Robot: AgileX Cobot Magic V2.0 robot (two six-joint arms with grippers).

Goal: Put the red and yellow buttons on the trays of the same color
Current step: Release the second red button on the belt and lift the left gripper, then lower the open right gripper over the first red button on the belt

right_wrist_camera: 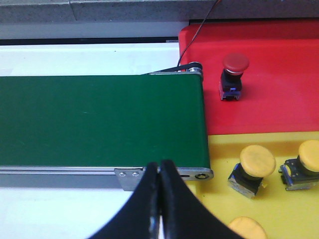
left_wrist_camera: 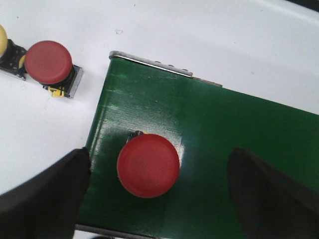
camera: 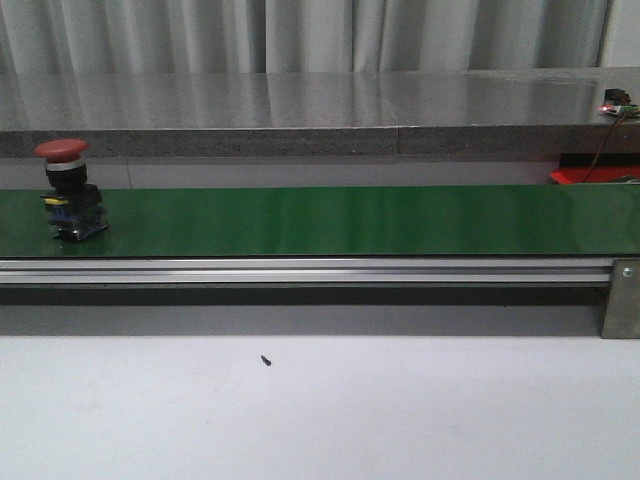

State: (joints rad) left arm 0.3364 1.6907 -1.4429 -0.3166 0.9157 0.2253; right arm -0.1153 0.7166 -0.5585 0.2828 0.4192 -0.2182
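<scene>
Red button (camera: 68, 190) stands upright on the green belt (camera: 330, 220) at the far left of the front view; no arm shows in that view. In the left wrist view the same button (left_wrist_camera: 148, 165) sits low and centre in the frame, near the belt's end. The left gripper (left_wrist_camera: 157, 199) has its fingers (left_wrist_camera: 47, 199) wide apart, one to each side, clear of the cap. The right gripper (right_wrist_camera: 160, 209) has its fingers pressed together, holding nothing, just short of the belt's other end.

Red tray (right_wrist_camera: 269, 79) in the upper right of the right wrist view already carries one red button (right_wrist_camera: 232, 75); the yellow tray (right_wrist_camera: 224, 199) below it holds yellow buttons (right_wrist_camera: 253, 169).

Risks, as judged:
- Tall body under a broad cap; a push from one finger alone could topple it.
- If the belt carries it along, the button may be missed or run off the end onto the wrong tray.
- A grip on the rounded cap may slip.
</scene>
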